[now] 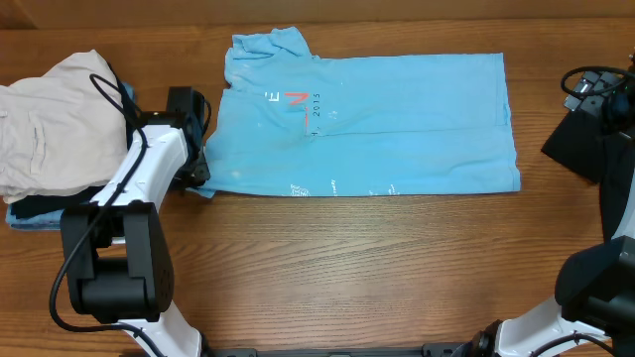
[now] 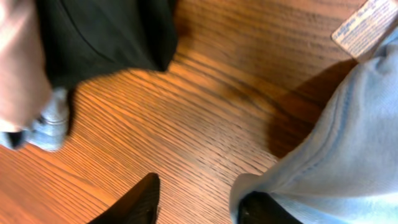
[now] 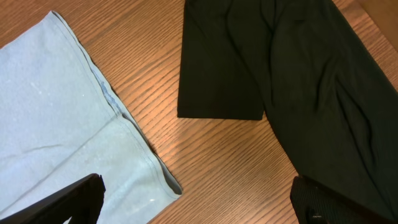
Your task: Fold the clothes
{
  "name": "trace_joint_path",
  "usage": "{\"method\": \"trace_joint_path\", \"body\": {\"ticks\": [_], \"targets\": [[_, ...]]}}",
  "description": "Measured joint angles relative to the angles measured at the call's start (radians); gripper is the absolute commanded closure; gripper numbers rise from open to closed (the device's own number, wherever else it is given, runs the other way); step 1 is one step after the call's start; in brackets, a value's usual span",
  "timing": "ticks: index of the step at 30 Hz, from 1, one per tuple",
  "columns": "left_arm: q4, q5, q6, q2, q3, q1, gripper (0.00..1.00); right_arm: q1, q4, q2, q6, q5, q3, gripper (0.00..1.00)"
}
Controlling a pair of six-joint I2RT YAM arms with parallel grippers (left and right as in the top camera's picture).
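The sky-blue T-shirt (image 1: 377, 124) lies flat on the wooden table, folded lengthwise, with its red-orange and white print near the left end. My left gripper (image 1: 201, 177) is at the shirt's lower-left corner. In the left wrist view it (image 2: 199, 210) is open, and the blue fabric (image 2: 348, 149) drapes over its right finger, with bare wood between the fingers. My right gripper (image 3: 196, 205) is open wide well above the table. Its left finger is on the side toward the shirt. Its right finger is over the black garment (image 3: 298, 74).
A cream-beige garment (image 1: 55, 119) is piled at the far left on darker blue cloth (image 1: 30, 213). The black garment (image 1: 580, 139) lies at the right edge beside the right arm. A dark garment (image 2: 106, 37) and a white label (image 2: 367, 25) show in the left wrist view.
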Motion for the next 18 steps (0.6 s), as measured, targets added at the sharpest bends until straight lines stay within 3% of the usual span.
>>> {"method": "trace_joint_path", "body": {"ticks": [3, 7, 12, 16, 18], "targets": [[-0.035, -0.043, 0.038, 0.0, 0.03, 0.0, 0.4, 0.0, 0.0, 0.0, 0.0, 0.0, 0.0, 0.0], [-0.18, -0.047, -0.022, 0.001, 0.145, 0.0, 0.31, 0.0, -0.001, 0.0, 0.0, 0.001, 0.0, 0.0], [-0.2, 0.079, -0.058, 0.001, 0.175, 0.0, 0.23, 0.0, -0.001, 0.0, 0.0, 0.0, 0.0, 0.0], [-0.195, 0.092, -0.063, 0.001, 0.15, 0.0, 0.13, 0.0, -0.001, 0.0, 0.0, 0.0, 0.0, 0.0], [-0.194, 0.078, -0.064, 0.001, 0.146, 0.0, 0.16, 0.0, 0.0, 0.0, 0.0, 0.0, 0.0, 0.0]]}}
